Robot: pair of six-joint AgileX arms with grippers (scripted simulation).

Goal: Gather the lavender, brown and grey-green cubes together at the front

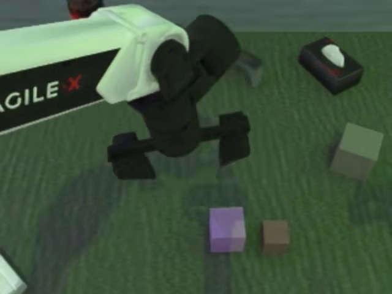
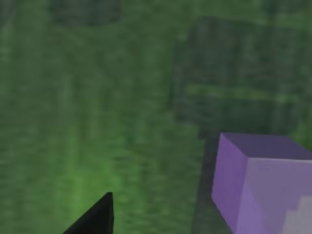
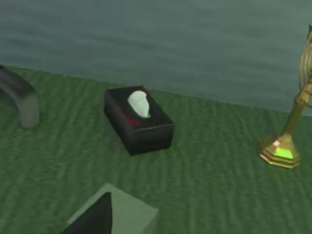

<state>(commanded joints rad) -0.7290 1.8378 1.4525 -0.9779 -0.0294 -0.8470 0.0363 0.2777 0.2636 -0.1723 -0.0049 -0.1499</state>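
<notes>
Lavender cube and brown cube are already paired at the front, while the grey-green cube (right, well apart) is left ungathered, the left gripper spread empty above.

Lavender cube on green ribbed carpet, black fingertip nearby

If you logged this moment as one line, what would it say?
left gripper: open, above carpet behind lavender cube | brown cube: beside lavender | grey-green cube: apart, right | right arm: out of top view
</notes>
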